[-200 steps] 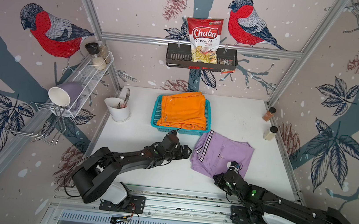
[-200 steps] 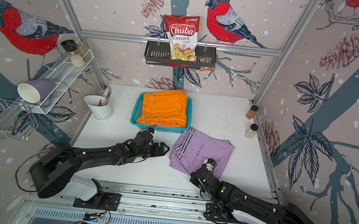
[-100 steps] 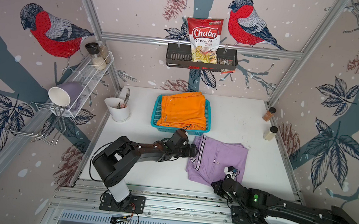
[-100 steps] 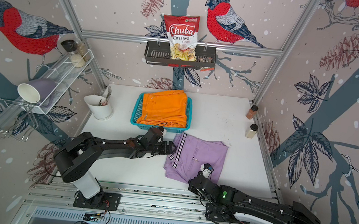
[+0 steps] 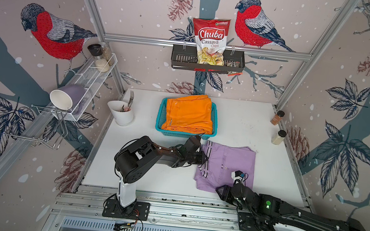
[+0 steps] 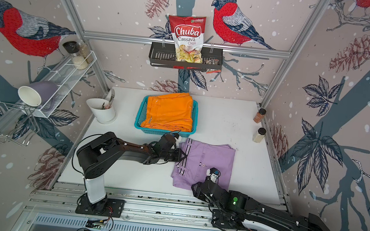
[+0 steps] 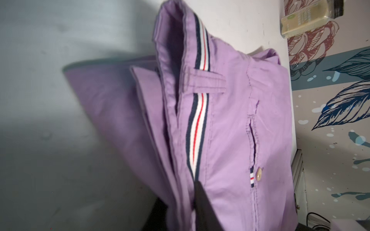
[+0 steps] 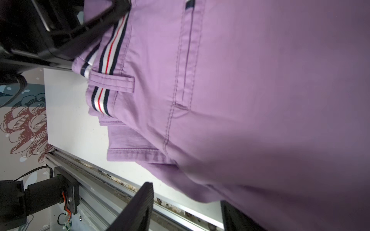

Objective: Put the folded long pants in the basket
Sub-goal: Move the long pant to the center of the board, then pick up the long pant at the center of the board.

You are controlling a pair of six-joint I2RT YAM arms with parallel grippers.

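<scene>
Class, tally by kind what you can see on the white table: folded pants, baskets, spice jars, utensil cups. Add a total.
Folded pants: 2, the orange pants in the basket, the lilac pants on the table
Baskets: 1
Spice jars: 2, the reddish jar and the pale jar
Cups: 1, the utensil cup
Total: 6

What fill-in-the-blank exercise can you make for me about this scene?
1. The folded pants in the turquoise basket are ____ in colour.
2. The lilac pants lie on the white ____.
3. The end effector pinching their striped waistband belongs to the ____ arm.
4. The red bag in the black rack is labelled Chuba Cassava ____.

Missing words: orange; table; left; chips.
</scene>
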